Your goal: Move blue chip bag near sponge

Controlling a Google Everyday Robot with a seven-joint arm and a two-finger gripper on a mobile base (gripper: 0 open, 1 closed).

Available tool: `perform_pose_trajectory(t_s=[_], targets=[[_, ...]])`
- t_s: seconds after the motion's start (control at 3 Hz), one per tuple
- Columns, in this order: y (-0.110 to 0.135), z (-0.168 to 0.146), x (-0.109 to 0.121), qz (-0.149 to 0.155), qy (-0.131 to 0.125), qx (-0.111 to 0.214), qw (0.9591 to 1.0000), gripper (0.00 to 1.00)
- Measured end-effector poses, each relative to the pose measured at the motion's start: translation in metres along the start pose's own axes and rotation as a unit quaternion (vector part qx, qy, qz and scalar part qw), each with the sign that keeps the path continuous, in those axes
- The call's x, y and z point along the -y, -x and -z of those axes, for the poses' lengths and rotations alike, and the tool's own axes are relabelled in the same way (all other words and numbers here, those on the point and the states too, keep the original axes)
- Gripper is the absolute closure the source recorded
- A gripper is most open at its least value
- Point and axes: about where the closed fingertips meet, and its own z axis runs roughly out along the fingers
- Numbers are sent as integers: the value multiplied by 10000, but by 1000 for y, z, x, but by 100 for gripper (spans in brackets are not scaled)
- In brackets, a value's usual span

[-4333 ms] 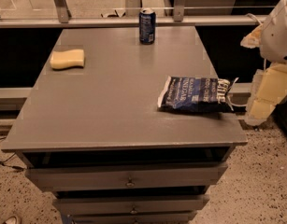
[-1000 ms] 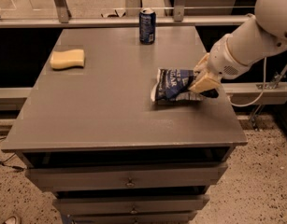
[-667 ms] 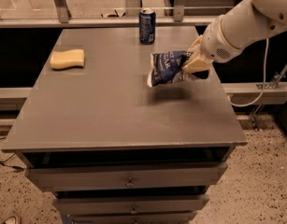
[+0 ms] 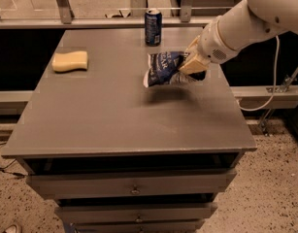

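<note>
The blue chip bag [image 4: 164, 68] is a crinkly navy foil bag with white lettering. It hangs in the air above the right middle of the grey table [image 4: 114, 115], with its shadow on the top below it. My gripper [image 4: 188, 66] is shut on the bag's right end, and the white arm reaches in from the upper right. The pale yellow sponge [image 4: 70, 61] lies flat at the table's far left, well to the left of the bag.
An upright blue soda can [image 4: 153, 26] stands at the table's far edge, just behind and left of the bag. Drawers sit under the table top. A metal rail runs behind the table. Speckled floor lies to the right.
The gripper has closed on the bag at the table's right edge, lifted it off the top and carried it leftward and toward the far side. The sponge and can have not moved.
</note>
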Motion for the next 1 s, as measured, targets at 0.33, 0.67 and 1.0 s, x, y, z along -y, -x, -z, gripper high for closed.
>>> perform_pose_trajectory(t_s=[0.33, 0.67, 1.0], targets=[[17, -37, 15, -80, -7, 200, 9998, 100], [30, -67, 25, -193, 9, 367, 9991, 100], [46, -96, 32, -286, 51, 543, 9981, 100]])
